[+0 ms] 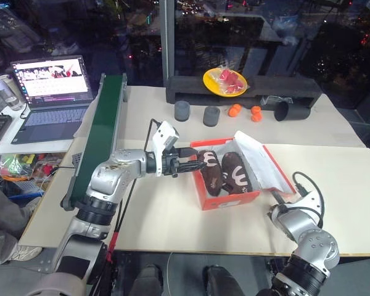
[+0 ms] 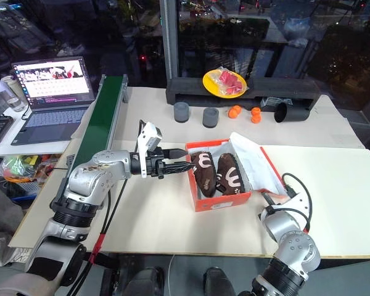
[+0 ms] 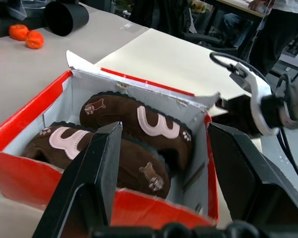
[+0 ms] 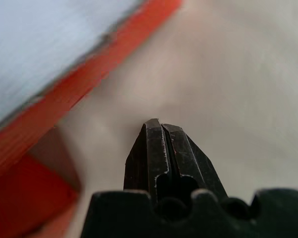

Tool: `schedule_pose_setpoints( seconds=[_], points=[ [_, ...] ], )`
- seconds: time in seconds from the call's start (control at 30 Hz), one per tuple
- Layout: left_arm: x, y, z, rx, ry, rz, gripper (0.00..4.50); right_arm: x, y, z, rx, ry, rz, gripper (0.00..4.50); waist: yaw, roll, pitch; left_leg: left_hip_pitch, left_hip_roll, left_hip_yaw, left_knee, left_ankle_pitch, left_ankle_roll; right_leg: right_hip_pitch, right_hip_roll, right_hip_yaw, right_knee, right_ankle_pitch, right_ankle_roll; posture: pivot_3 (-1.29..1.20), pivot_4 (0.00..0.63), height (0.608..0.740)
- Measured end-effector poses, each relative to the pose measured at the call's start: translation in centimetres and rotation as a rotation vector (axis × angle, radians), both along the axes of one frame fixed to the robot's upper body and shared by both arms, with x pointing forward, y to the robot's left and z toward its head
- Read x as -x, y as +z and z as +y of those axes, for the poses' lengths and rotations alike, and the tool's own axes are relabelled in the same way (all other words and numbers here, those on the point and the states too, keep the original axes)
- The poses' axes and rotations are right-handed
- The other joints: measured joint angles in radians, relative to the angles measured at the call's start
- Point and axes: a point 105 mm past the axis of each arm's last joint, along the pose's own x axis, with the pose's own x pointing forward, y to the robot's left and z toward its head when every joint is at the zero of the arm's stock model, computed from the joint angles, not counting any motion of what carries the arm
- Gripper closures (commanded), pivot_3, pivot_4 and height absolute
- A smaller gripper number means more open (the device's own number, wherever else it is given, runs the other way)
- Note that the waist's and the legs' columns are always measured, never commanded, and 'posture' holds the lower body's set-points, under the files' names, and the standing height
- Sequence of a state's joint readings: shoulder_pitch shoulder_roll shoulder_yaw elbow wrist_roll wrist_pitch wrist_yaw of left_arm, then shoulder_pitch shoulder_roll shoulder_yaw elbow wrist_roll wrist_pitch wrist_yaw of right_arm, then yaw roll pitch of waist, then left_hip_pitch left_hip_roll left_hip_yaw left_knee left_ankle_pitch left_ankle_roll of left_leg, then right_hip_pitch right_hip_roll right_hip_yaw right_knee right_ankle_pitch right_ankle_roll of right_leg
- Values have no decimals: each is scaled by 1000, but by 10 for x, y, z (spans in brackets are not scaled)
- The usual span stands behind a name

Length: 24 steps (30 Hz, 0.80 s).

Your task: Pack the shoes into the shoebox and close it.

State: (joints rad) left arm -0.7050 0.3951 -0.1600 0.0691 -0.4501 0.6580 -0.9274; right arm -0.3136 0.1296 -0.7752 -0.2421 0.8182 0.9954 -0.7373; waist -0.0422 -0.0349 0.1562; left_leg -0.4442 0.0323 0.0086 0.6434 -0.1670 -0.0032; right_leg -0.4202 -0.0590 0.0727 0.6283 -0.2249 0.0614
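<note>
shoes: lying side by side inside the shoebox
left hand: hovering released at its rim
right hand: clenched, beside the lid

Table: pale, wide, pushed against the window.
Window: dark glass behind the table, city lights showing.
Side desk: white, left of the table, with an open laptop.
Green board: lying flat along the table's left side.
</note>
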Motion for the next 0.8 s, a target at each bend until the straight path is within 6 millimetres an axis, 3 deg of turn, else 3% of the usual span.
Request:
schedule_pose_setpoints(
  seconds=[0.13,0.4,0.5,0.8],
  points=[
    [-1,7,-1,-5,-8,-21,1576,-20,11,-3,-86,-74,-138,4459,-5,2,1,0,0,0,-1,0,0,-1,1,0,1,0,0,0,150,740],
    [-3,10,0,-19,-2,-36,1576,-26,11,-1,-91,-77,-152,4459,-4,6,1,0,0,0,-2,0,0,-1,0,0,1,0,0,0,150,740],
    [-3,10,0,-20,-1,-36,1576,-37,9,-1,-157,-100,-179,4459,-5,6,1,0,0,0,-2,0,0,-1,0,1,1,0,0,0,150,740],
    [-4,12,0,-23,-4,-42,1576,-56,5,-29,-245,-223,-229,4459,-4,6,1,1,0,0,-2,0,0,0,0,0,1,0,0,0,150,740]
  ],
)
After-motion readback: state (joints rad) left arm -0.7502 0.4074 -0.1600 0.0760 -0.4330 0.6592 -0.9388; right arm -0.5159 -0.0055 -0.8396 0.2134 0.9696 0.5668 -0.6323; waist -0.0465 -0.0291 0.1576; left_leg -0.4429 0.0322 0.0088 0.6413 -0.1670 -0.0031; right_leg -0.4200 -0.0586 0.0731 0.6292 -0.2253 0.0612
